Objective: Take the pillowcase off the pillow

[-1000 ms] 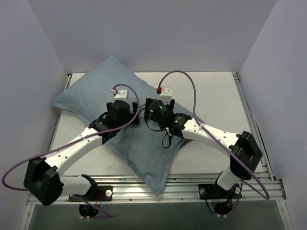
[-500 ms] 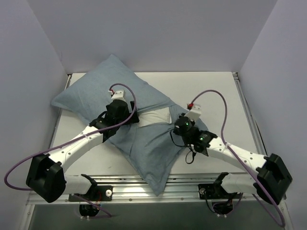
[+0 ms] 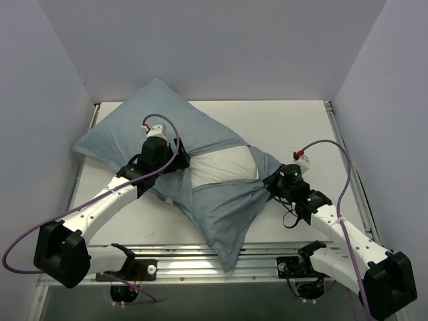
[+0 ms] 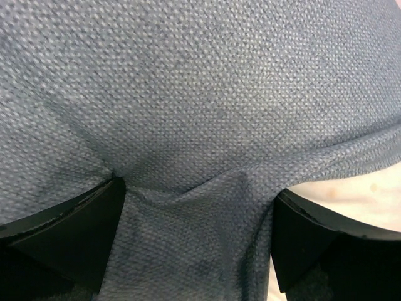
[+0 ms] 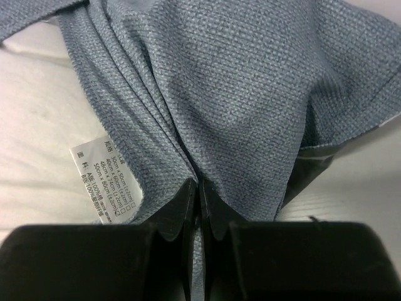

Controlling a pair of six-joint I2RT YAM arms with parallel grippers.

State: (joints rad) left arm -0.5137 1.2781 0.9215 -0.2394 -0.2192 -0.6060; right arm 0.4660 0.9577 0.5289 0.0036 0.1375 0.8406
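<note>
The blue-grey pillowcase (image 3: 167, 127) lies slantwise across the table, its open edge drawn out to the right. The white pillow (image 3: 224, 167) shows bare in the gap at the middle. My right gripper (image 3: 271, 184) is shut on a bunched edge of the pillowcase (image 5: 250, 81), the cloth pinched between its tips (image 5: 199, 188), a white care label (image 5: 103, 179) just to their left and the pillow (image 5: 37, 125) beyond. My left gripper (image 3: 177, 160) is open and presses down on the covered pillow; its black fingers (image 4: 75, 232) straddle a fold of the pillowcase (image 4: 200, 94).
The white table (image 3: 301, 127) extends to the back right, enclosed by pale walls on three sides. A metal rail (image 3: 267, 257) runs along the near edge, with the pillowcase's lower corner hanging over it. Purple cables loop above both wrists.
My right gripper shut on the pillowcase's edge and pulled it right and towards the near side, baring the white pillow. The left gripper stayed nearly in place, still pressing down.
</note>
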